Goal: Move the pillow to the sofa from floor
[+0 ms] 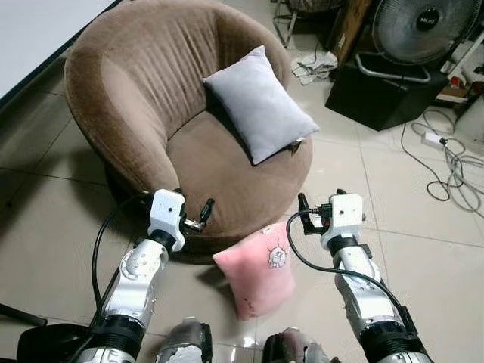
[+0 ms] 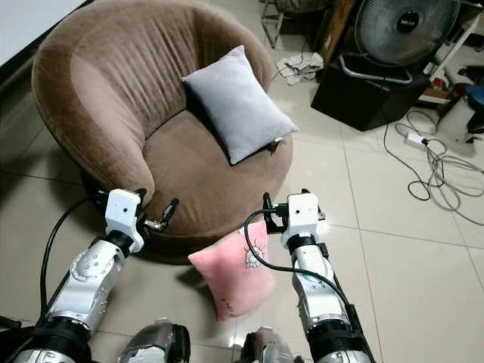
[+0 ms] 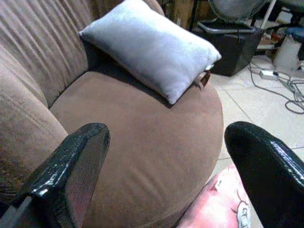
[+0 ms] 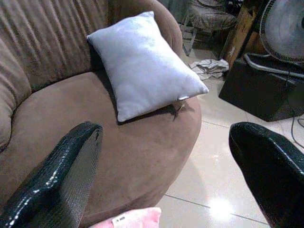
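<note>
Pink pillow (image 1: 257,276) with cartoon print leans on sofa (image 1: 136,113); both pincers wide.

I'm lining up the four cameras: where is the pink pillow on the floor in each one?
Left eye: pink pillow low centre, between both arms.
Right eye: pink pillow low centre.
Left wrist: a pink corner by the seat's front.
Right wrist: a pink sliver at the frame's edge.
Shared landmark: grey pillow on the brown round sofa.
</note>
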